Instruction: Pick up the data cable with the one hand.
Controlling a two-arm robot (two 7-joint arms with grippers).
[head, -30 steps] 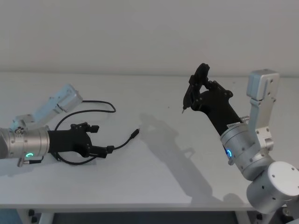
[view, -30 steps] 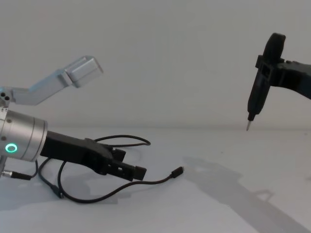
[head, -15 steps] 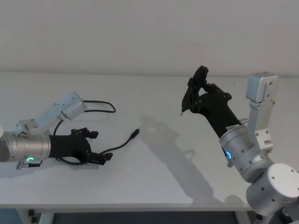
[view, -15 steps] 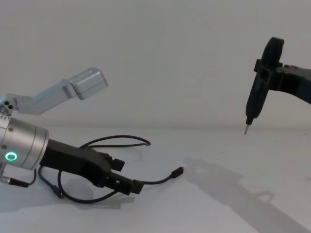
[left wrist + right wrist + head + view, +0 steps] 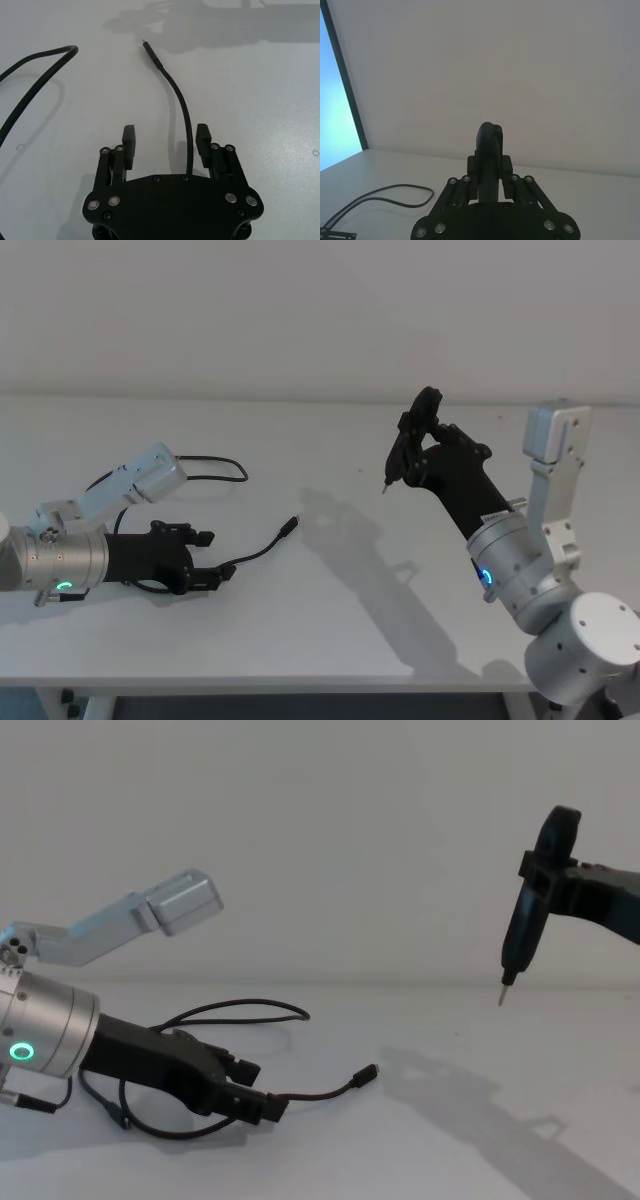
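One blocky black left gripper [image 5: 166, 134], fingers [image 5: 129, 139] open, straddles the thin black cable [image 5: 176, 95], ready to pinch; right gripper [image 5: 416, 445], held high, apparently clamps a pointed black tool [image 5: 520, 935].

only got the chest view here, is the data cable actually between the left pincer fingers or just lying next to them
observer: Between them. The left wrist view shows the data cable running through the open left pincer, with neither finger touching it.
operator: centred or off to one side
observer: Off centre. It passes close by one finger and well clear of the other.
operator: is the right pincer anywhere near it
observer: No. From the head view, the right pincer is raised over the right side of the table, clamped on a pointed tool and well apart from the cable.
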